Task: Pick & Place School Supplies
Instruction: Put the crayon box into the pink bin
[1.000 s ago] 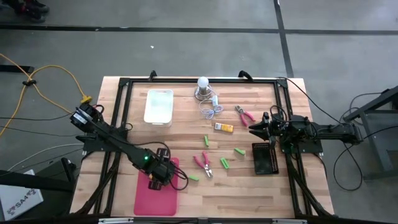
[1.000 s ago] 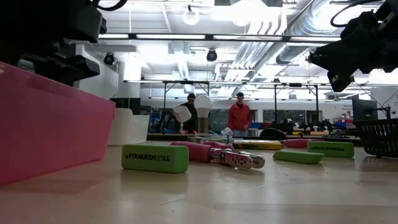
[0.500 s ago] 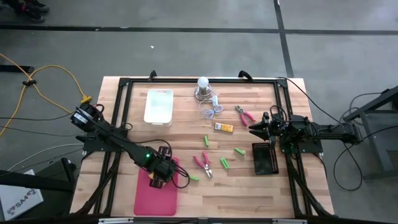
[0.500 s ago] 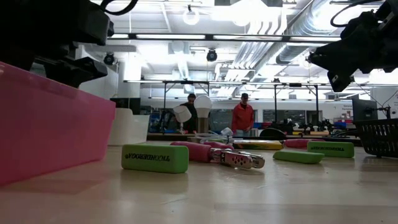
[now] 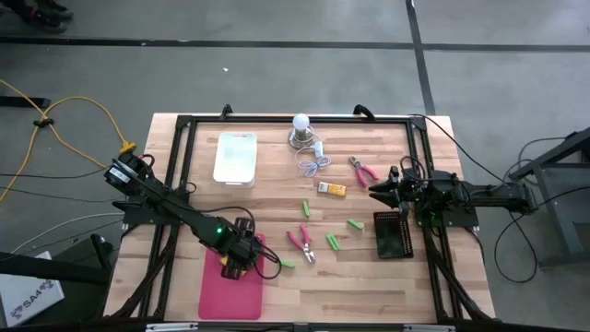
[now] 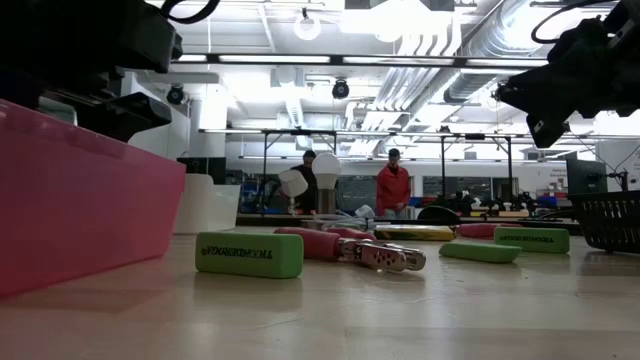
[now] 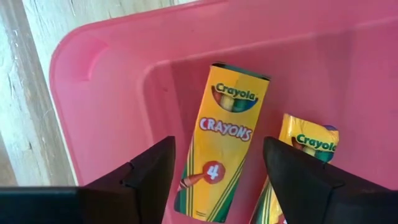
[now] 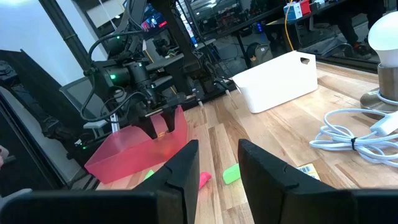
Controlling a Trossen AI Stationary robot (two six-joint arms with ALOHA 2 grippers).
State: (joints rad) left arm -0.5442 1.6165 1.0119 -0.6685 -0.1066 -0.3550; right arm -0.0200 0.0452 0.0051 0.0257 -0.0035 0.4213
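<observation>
My left gripper [image 5: 235, 259] [image 7: 217, 146] is open above the pink bin [image 5: 230, 288] [image 7: 93, 74], touching nothing. Two orange-yellow crayon boxes [image 7: 230, 143] [image 7: 305, 162] lie flat on the bin's floor, the first straight below the fingers. A third crayon box [image 5: 332, 189] lies on the table. Several green erasers [image 5: 333, 242] [image 6: 250, 254] are scattered mid-table. One pair of pink-handled pliers [image 5: 300, 242] [image 6: 350, 248] lies near them, another [image 5: 362, 171] by my right gripper [image 5: 378, 189] [image 8: 219, 146], which hovers open above the table's right side.
A white bin [image 5: 235, 157] stands at the far left. The white bulb [image 5: 300, 124] with its coiled cord [image 5: 313, 164] is at the far middle. A black mesh basket [image 5: 389, 233] stands below the right arm. People stand in the room beyond the table.
My left gripper has barely moved, staying over the pink bin.
</observation>
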